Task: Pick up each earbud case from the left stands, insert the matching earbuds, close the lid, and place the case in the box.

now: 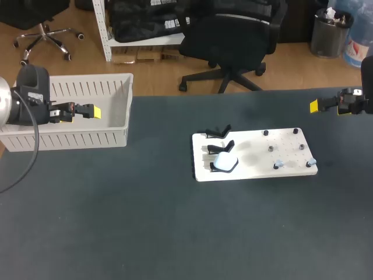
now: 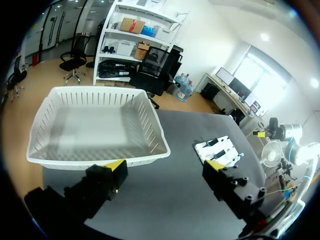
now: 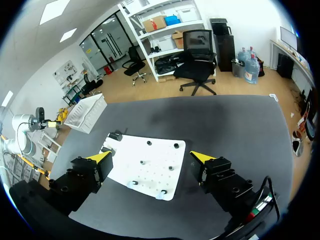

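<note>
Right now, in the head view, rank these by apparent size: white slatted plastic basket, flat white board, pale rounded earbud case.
1. white slatted plastic basket: largest, though not by much.
2. flat white board: a little smaller.
3. pale rounded earbud case, on that board: by far the smallest.

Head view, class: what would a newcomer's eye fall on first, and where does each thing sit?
The white board stands out on the dark table, right of middle, with a white earbud case on a black stand at its left end. A white slatted box sits at the far left, the left gripper open by it; the right gripper hangs open at the far right.
</note>
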`<state>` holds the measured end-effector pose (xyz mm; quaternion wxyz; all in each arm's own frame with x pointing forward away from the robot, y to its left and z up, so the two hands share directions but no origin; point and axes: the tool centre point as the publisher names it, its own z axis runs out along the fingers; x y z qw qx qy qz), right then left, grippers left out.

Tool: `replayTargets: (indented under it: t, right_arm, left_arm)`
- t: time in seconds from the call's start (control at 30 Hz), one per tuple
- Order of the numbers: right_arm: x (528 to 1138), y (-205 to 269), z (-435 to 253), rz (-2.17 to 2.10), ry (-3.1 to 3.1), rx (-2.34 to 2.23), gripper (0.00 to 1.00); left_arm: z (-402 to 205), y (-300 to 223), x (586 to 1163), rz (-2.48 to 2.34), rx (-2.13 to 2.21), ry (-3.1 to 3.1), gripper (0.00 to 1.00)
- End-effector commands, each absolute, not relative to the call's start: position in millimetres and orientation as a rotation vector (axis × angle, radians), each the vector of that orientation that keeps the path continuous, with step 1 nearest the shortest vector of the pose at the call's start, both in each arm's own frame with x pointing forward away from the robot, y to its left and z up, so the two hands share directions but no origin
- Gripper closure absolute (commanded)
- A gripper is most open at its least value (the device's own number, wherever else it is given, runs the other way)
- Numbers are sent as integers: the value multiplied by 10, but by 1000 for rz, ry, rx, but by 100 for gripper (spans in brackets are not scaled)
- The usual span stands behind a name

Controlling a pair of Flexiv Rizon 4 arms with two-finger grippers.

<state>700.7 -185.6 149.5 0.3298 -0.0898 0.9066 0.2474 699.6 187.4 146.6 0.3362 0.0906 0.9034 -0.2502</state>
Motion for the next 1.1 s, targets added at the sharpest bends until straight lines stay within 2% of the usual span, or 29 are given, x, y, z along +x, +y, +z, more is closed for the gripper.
replayTargets:
  t: [0.03, 0.9, 1.1]
  right_arm:
    - [7010, -1864, 1497, 649, 2372, -237, 0]
    - [7010, -1864, 1497, 649, 2372, -237, 0]
    - [7010, -1864, 1497, 649, 2372, -237, 0]
  left_arm:
    - [1487, 1857, 6996, -641, 232, 2368, 0]
    - [1487, 1857, 6996, -641, 232, 2368, 0]
    - [1531, 1640, 7132, -667, 480, 2323, 0]
